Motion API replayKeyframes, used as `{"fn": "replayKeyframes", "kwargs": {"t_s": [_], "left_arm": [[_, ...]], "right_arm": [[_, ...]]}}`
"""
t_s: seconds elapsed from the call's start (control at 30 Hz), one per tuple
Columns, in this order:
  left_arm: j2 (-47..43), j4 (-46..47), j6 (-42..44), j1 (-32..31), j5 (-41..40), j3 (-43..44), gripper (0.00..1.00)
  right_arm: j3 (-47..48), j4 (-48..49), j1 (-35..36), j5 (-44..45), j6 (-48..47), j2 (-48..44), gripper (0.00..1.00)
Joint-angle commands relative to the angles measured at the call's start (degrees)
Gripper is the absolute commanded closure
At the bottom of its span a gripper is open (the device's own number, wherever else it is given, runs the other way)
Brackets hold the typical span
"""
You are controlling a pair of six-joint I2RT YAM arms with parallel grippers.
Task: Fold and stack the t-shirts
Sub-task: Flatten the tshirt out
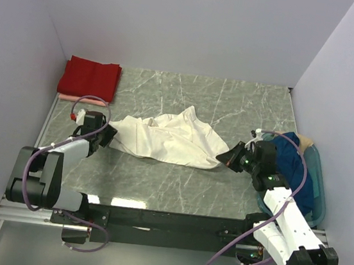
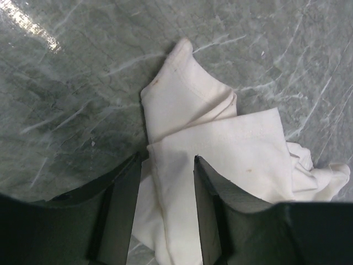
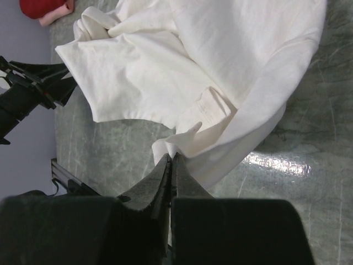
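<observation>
A crumpled cream-white t-shirt (image 1: 163, 140) lies spread across the middle of the marble table. My left gripper (image 1: 107, 135) is at its left end. In the left wrist view this gripper (image 2: 167, 160) is open, with a fold of the cream cloth (image 2: 220, 143) lying between its jaws. My right gripper (image 1: 225, 158) is at the shirt's right end. It (image 3: 172, 156) is shut on a bunched edge of the cream shirt (image 3: 165, 72). A folded red t-shirt (image 1: 90, 78) rests on a pale pink one (image 1: 71, 97) at the back left. A dark blue t-shirt (image 1: 289, 162) fills the basket.
The teal plastic basket (image 1: 318, 182) stands at the right edge, close behind my right arm. Walls enclose the table on the left, back and right. The left arm (image 3: 27, 91) shows at the left of the right wrist view.
</observation>
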Motion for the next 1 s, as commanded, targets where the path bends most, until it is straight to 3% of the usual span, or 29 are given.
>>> {"fn": "replayKeyframes", "kwargs": {"t_s": [0.0, 0.3, 0.7, 0.97], "left_arm": [[1.14, 2.92, 1.03, 0.34, 0.09, 0.98, 0.52], [4.92, 3.62, 1.47, 0.34, 0.0, 3.44, 0.57], [1.78, 0.38, 3.14, 0.34, -0.79, 6.17, 0.99], [-11.49, -10.34, 5.42, 0.34, -5.44, 7.92, 0.99]], "right_arm": [[1.65, 2.35, 0.33, -1.03, -1.04, -0.17, 1.0], [2.0, 2.09, 0.24, -0.85, -1.13, -0.26, 1.0], [2.34, 1.39, 0.33, 0.11, -0.52, -1.13, 1.0], [5.86, -1.95, 0.33, 3.18, -0.43, -2.72, 1.0]]}}
